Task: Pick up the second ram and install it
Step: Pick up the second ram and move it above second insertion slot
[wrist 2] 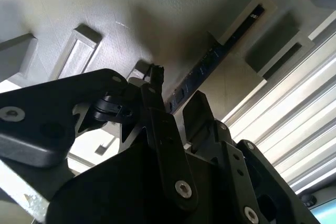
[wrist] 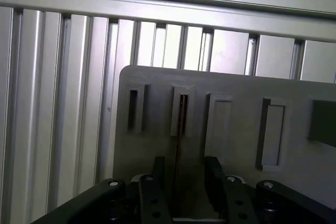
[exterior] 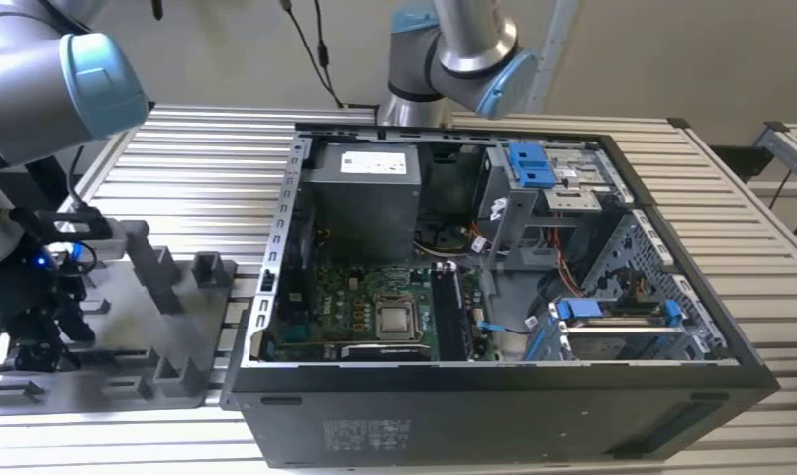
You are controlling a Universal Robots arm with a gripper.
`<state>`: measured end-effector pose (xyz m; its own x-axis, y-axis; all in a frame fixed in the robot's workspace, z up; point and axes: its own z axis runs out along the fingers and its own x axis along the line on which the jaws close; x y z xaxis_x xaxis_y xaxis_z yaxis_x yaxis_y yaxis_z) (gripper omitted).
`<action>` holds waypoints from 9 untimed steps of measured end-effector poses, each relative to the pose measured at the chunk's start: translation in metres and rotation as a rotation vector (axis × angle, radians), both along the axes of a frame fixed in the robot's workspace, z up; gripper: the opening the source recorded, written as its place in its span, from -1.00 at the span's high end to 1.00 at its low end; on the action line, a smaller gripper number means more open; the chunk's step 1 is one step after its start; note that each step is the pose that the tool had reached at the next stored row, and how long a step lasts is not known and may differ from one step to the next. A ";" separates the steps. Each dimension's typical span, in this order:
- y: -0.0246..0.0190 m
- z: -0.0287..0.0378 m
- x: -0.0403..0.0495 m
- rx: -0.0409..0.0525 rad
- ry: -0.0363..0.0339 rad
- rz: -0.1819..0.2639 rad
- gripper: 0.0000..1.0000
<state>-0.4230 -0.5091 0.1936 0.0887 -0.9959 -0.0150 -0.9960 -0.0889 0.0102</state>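
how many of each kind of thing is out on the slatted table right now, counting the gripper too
open computer case: 1
grey holder plate: 1
second ram: 1, standing on edge in a slot of the plate
gripper: 1, open, with one finger on each side of the ram
total: 4
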 end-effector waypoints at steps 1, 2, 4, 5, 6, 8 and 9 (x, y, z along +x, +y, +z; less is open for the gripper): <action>0.0000 0.0000 0.0000 0.0000 -0.0001 0.000 0.12; 0.0000 0.0000 0.0000 0.0000 -0.0001 0.000 0.12; 0.0000 -0.0001 0.0000 0.0001 -0.0001 0.000 0.12; 0.0000 -0.0001 0.0000 0.0001 -0.0001 0.000 0.12; 0.0000 -0.0001 0.0000 0.0001 -0.0001 0.000 0.12; 0.0000 -0.0001 0.0000 0.0001 -0.0002 0.000 0.16; 0.0000 -0.0001 0.0000 0.0001 -0.0001 0.000 0.29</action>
